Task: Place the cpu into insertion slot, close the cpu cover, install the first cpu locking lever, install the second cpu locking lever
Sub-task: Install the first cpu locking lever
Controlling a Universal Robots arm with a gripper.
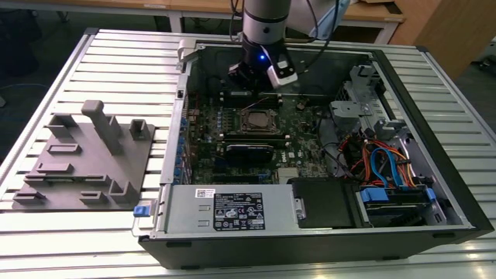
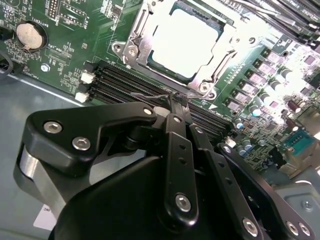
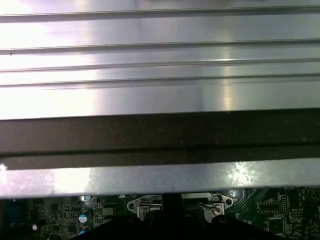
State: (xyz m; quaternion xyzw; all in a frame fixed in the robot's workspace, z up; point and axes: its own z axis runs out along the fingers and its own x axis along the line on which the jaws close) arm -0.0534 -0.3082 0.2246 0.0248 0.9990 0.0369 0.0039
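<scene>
Slatted metal benching is carrying an open computer case where the gripper, fingers together, is being held beside the cpu cover; its thin lever wire risks being bent

the arm is a grey tube with a black wrist, blue light and white block; black linkage fingers carry silver screws.

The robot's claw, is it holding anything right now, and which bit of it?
It looks like the gripper is holding nothing; a thin wire lever is by its fingertips, beside the cpu cover. The cpu already sits under that cover.
</scene>
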